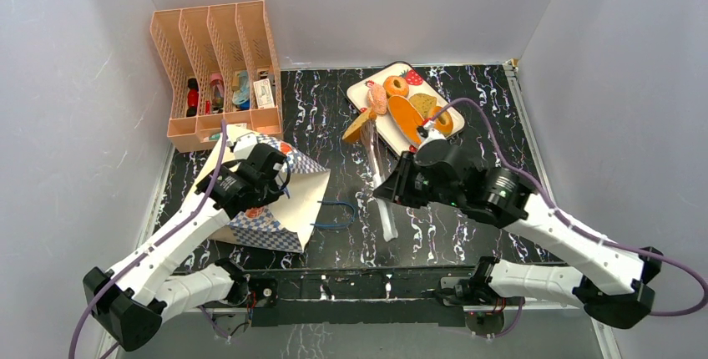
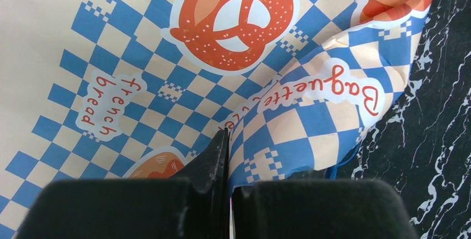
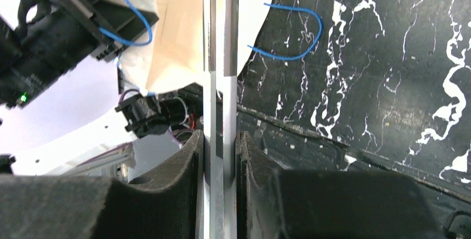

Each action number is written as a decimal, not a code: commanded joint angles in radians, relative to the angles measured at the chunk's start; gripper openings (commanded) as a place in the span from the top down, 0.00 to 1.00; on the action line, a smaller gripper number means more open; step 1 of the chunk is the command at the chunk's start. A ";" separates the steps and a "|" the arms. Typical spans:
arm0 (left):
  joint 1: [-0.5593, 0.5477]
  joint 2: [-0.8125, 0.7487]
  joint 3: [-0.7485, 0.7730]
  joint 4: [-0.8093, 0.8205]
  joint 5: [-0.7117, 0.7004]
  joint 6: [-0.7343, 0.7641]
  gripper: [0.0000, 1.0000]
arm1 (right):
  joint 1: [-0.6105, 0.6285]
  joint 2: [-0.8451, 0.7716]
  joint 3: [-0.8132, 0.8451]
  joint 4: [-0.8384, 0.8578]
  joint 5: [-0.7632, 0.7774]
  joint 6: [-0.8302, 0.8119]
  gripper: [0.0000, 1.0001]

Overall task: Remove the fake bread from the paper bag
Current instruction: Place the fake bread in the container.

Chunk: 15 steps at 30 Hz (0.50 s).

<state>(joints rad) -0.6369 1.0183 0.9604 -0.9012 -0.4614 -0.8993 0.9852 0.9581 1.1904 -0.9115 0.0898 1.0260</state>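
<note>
left claw (image 2: 228, 144) pinching the paper bag (image 1: 305, 196) at 8 o'clock | right claw (image 3: 222, 139) pinching a long thin tool (image 3: 222, 39) | fake bread (image 1: 405, 108) on tray (image 1: 357, 96), 1 o'clock | step: bag looks flat, likely empty | next: check inside, gently

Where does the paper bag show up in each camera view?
Top external: paper bag lower left, just below the peach rack.
Left wrist: it fills most of the frame, chequered print close up.
Right wrist: upper left, behind the tongs.
Shared landmark: the black marbled table, in all three.
</note>
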 commanded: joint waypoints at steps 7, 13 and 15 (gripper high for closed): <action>0.008 -0.076 -0.029 -0.016 0.061 0.059 1.00 | -0.224 0.196 0.114 0.285 -0.044 -0.123 1.00; 0.008 -0.137 -0.071 -0.009 0.097 0.065 1.00 | -0.389 0.331 0.154 0.414 -0.133 -0.168 1.00; 0.008 -0.149 -0.093 -0.005 0.122 0.065 1.00 | -0.445 0.389 0.178 0.459 -0.151 -0.168 1.00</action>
<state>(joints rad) -0.6357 0.8948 0.9028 -0.8974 -0.3916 -0.8463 0.6140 1.2953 1.2854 -0.6464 -0.0067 0.8948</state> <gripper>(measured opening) 0.009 0.177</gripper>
